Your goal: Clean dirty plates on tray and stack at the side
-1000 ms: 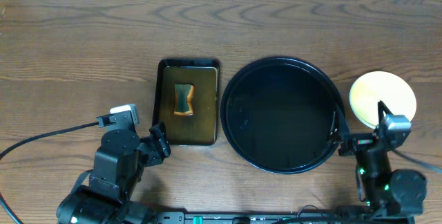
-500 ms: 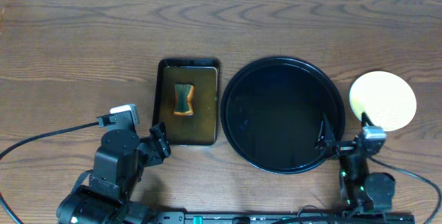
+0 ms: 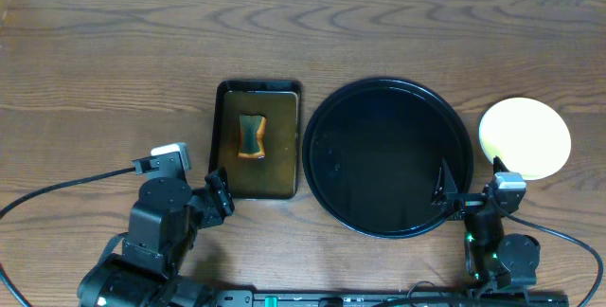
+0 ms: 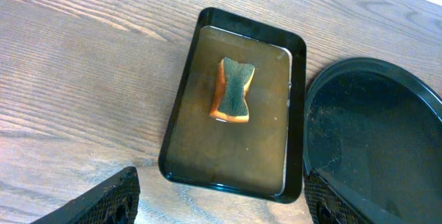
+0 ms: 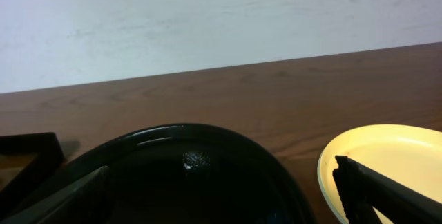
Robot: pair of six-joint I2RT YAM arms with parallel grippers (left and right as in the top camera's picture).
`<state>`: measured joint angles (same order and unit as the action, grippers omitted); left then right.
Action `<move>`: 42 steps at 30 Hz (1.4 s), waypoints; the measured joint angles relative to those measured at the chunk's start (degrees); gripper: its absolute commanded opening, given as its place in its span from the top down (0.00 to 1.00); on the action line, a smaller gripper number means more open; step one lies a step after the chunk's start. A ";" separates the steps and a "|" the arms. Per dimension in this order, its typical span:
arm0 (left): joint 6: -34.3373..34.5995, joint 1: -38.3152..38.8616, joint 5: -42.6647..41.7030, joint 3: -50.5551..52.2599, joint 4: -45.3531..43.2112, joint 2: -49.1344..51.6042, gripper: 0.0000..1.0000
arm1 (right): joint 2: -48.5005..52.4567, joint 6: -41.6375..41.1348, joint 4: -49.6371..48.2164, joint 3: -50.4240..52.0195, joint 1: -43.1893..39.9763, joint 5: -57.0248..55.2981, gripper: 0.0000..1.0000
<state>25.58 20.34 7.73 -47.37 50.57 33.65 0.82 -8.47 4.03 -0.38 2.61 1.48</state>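
The large round black tray sits right of centre and holds no plates; it also shows in the left wrist view and the right wrist view. A pale yellow plate lies on the table to the tray's right, also seen in the right wrist view; any plates beneath it are hidden. My right gripper is open and empty at the tray's near right rim, beside the plate. My left gripper is open and empty near the table's front, just below the rectangular pan.
A dark rectangular pan with a brownish bottom and a sponge stands left of the tray; it shows in the left wrist view with the sponge. A black cable runs across the front left.
My right gripper has pulled back from the yellow plate toward the front and left, ending over the tray's near right rim. The left arm has not moved.
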 measured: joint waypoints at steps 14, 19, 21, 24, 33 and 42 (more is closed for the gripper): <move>0.00 0.00 0.00 0.00 0.00 0.00 0.23 | 0.00 0.00 0.00 -0.02 0.00 0.00 0.01; 0.09 0.00 0.00 0.00 0.02 0.00 0.23 | 0.00 0.00 0.00 0.00 0.00 0.00 0.01; -0.09 0.00 0.15 0.00 0.20 0.00 0.23 | 0.00 0.00 0.00 0.00 0.00 -0.02 0.01; -0.66 -0.74 0.55 0.00 0.24 0.00 0.23 | 0.00 0.00 0.00 -0.02 0.00 0.00 0.01; -5.35 -12.72 -2.32 12.66 -12.22 -7.17 0.23 | 0.00 0.02 -0.02 0.00 0.00 -0.02 0.01; -7.45 -19.89 -5.49 33.22 -31.04 -24.81 0.23 | 0.00 0.02 0.02 -0.02 0.00 -0.04 0.01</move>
<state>18.13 0.45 2.24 -14.15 19.53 8.84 0.82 -8.45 4.05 -0.40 2.61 1.43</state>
